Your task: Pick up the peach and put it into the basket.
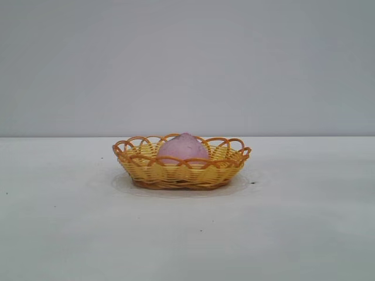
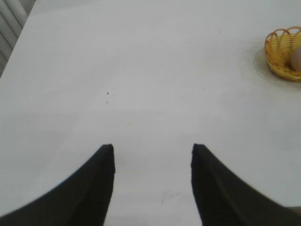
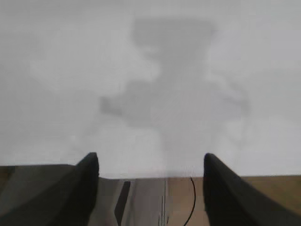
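Left end effector [image 2: 153, 155] hangs over bare white tabletop [image 2: 141, 84], dark fingers spread apart with nothing between them; the shallow oval yellow wicker basket with orange-brown looped rim [image 2: 277, 52] sits well off to one side in its wrist view. Right end effector [image 3: 150, 162] likewise gaping and empty, aimed at the tabletop's edge, away from the work. Small dusty-pink, matte, dome-shaped peach [image 1: 183, 148] already lies inside the basket [image 1: 181, 170], roughly centred, its pointed top rising just above the rim. Judgement: placement looks done. Handling notes: peach looks light, matte skin should give decent friction, rounded flanks could roll or squirt out if pinched high near the tip; best taken across its widest middle, from above. Firmness cannot be told. Basket looks light, likely to slide if nudged.
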`<state>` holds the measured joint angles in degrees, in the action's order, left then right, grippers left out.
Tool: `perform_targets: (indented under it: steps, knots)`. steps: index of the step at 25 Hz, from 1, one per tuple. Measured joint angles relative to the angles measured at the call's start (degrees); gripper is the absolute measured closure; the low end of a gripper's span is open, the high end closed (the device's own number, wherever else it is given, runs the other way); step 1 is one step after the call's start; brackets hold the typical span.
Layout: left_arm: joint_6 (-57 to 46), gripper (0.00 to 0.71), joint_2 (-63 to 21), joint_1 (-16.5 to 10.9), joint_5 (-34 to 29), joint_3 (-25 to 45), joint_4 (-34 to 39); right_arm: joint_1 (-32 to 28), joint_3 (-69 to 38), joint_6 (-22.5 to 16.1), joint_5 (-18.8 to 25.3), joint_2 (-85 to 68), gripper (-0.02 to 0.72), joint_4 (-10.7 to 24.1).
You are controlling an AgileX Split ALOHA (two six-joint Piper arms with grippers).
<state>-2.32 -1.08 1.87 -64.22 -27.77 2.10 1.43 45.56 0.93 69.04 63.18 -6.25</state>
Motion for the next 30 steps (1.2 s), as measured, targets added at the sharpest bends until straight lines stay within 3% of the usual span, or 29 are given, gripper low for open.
perform_targets:
  steps: [5,13,24,25,30]
  knots:
    - [0.0,0.387,0.0,0.0,0.0,0.0,0.0,0.0,-6.8,0.0,0.2,-15.2,0.256,0.0]
    - [0.0,0.387,0.0,0.0,0.0,0.0,0.0,0.0,-17.1,0.1,-4.4,-36.5,0.256,0.3]
    - [0.0,0.387,0.0,0.0,0.0,0.0,0.0,0.0,-17.6,2.8,-4.5,-57.0,0.256,-0.1]
    - [0.0,0.387,0.0,0.0,0.0,0.0,0.0,0.0,-17.6,2.9,-4.5,-60.3,0.308,-0.1]
    - [0.0,0.387,0.0,0.0,0.0,0.0,0.0,0.0,-17.5,2.9,-3.6,-64.1,0.307,-0.8]
